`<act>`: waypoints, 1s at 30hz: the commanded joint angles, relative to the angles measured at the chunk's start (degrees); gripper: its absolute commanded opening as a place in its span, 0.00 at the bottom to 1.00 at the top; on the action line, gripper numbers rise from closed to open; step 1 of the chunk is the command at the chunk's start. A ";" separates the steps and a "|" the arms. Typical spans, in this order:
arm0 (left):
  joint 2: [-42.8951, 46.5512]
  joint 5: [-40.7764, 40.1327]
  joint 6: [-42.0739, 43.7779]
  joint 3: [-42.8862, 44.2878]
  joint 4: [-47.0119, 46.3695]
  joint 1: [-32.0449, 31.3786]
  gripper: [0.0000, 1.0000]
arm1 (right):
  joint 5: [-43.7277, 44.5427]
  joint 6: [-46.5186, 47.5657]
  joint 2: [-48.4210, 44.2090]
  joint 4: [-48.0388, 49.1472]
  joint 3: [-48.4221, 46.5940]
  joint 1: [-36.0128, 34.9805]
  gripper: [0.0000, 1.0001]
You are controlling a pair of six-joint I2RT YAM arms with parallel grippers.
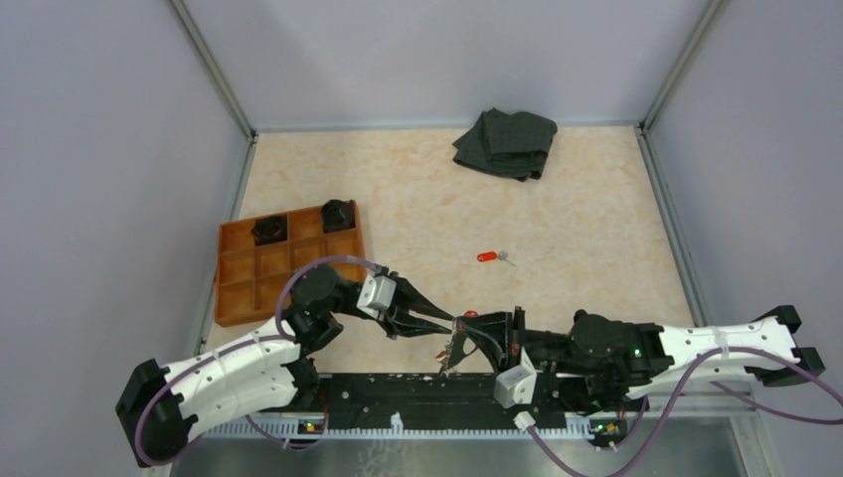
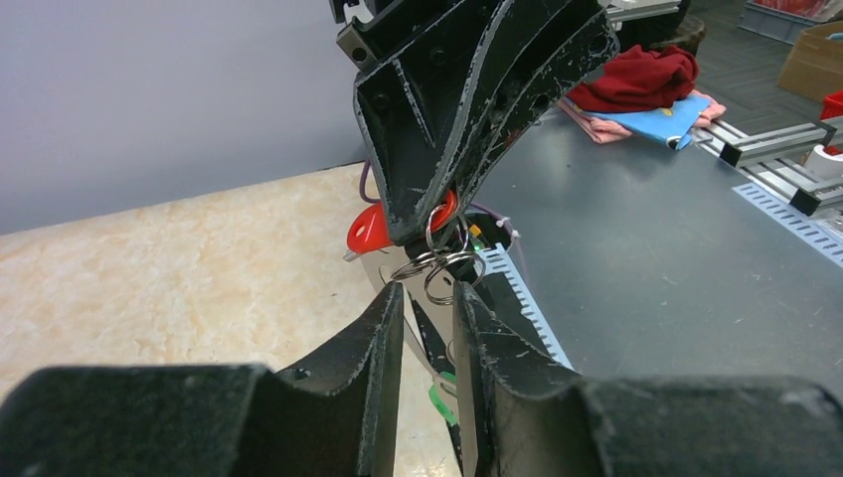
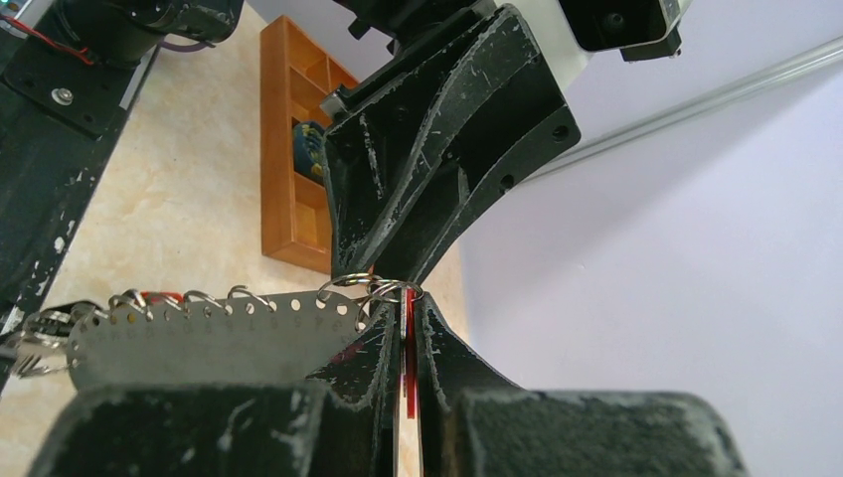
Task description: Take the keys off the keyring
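Note:
The key holder is a flat grey metal plate (image 3: 199,343) with a row of holes, some carrying a small silvery split ring (image 3: 348,283). It hangs between my two grippers near the table's front edge (image 1: 458,350). My right gripper (image 3: 405,303) is shut on a red-headed key (image 3: 409,348), seen edge-on between its fingers. My left gripper (image 2: 429,288) meets it tip to tip, partly open at the split rings (image 2: 447,270) at that key. A green key head (image 2: 442,402) hangs below. One loose red-headed key (image 1: 487,256) lies on the table.
An orange gridded tray (image 1: 231,273) at the left holds two black coiled objects (image 1: 268,230) in its far cells. A dark folded cloth (image 1: 507,142) lies at the back. Grey walls enclose the table on three sides.

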State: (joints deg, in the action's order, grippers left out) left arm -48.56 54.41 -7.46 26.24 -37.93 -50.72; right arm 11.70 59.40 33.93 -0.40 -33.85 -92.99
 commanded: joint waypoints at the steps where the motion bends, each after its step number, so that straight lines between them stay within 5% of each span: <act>1: -0.44 1.77 -0.79 0.22 -6.18 -0.17 0.31 | -0.11 0.20 -0.12 4.36 -3.24 -0.76 0.00; 30: -2.78 4.38 -5.04 -1.84 -12.87 -1.04 0.21 | 1.30 1.23 0.67 5.80 -2.94 -0.79 0.00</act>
State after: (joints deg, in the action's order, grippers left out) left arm -50.70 56.64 -12.25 24.93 -45.58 -51.11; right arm 11.90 59.88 34.70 0.69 -33.85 -93.01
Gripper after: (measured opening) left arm 0.225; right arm 0.035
